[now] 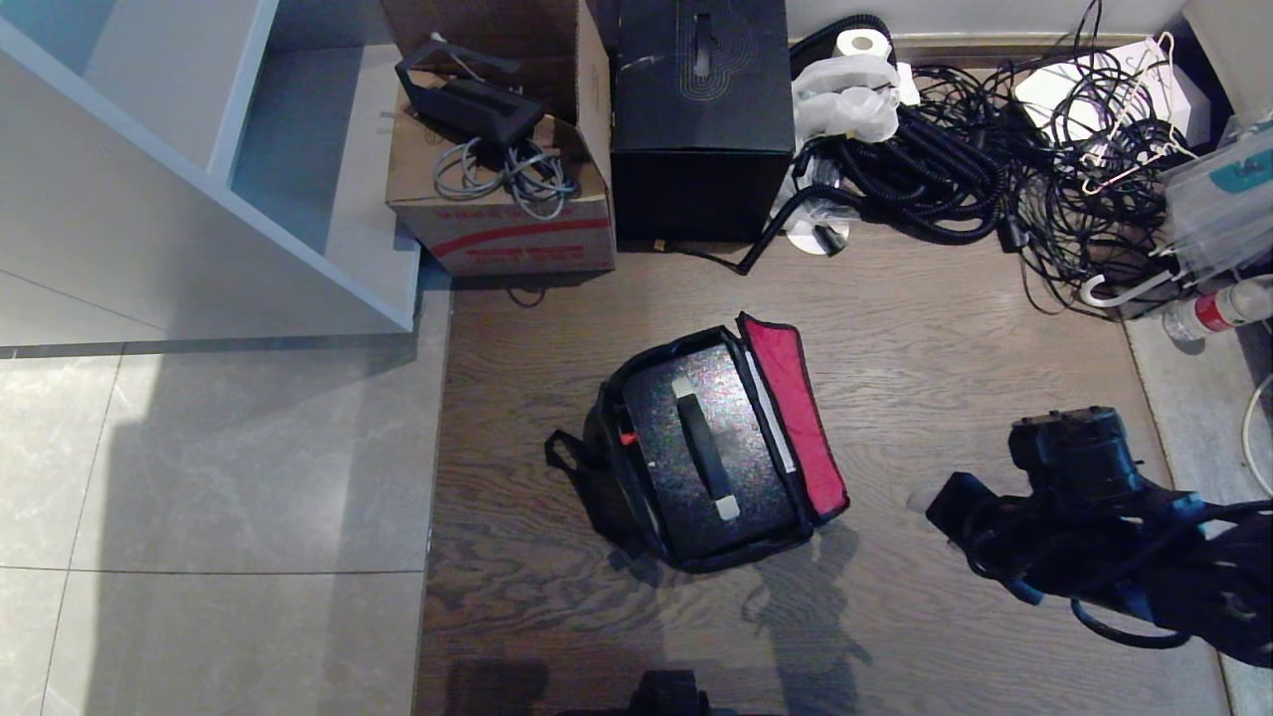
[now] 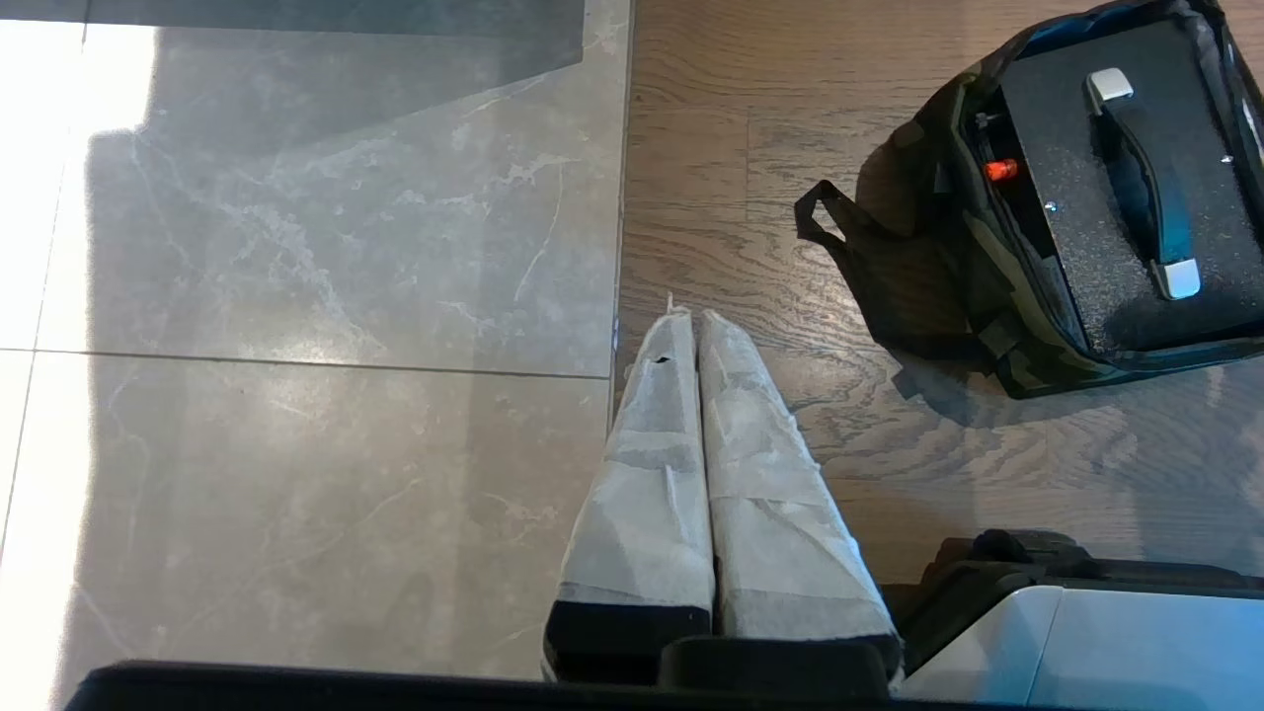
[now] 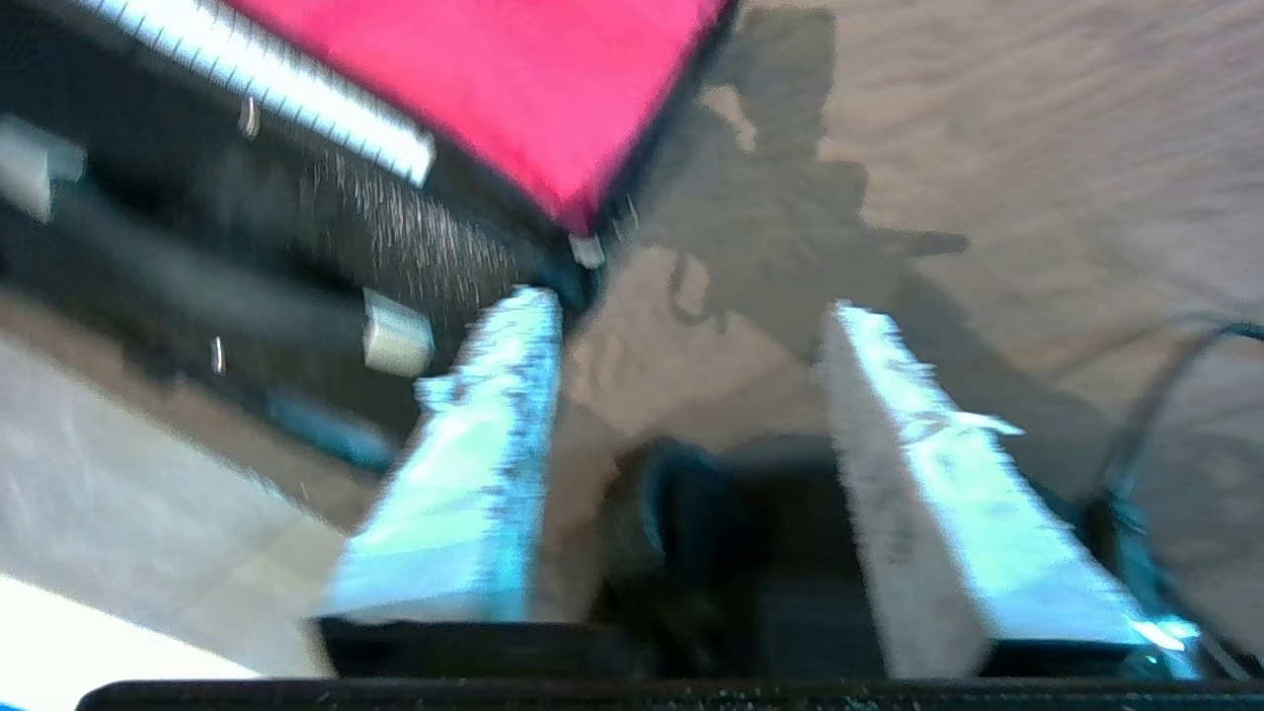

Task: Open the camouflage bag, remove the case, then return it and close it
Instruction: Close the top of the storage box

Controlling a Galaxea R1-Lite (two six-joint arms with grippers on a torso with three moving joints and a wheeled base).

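The camouflage bag (image 1: 607, 467) sits on the wooden floor (image 1: 945, 328) at the centre of the head view, lid (image 1: 794, 418) thrown back toward the right with its red lining facing up. The case (image 1: 711, 457) lies inside the bag, speckled surface upward, its black handle (image 1: 703, 446) with silver ends running along the middle. A black strap loop (image 1: 562, 452) trails from the bag's left side.

The right gripper (image 3: 691, 306) is at the lower right of the head view, well apart from the bag. In the right wrist view its two fingers (image 3: 474, 464) stand apart with bare floor between them (nothing is held); the lid's near corner shows just past the fingertips.

The left gripper (image 2: 691, 326) hangs over the seam between grey tiles (image 2: 296, 346) and wood, fingers pressed together, bag at the upper right of that view.

Upper part of the head view: a red-striped cardboard box (image 1: 507, 234), a black cube box (image 1: 701, 109), tangled cables (image 1: 995, 149).
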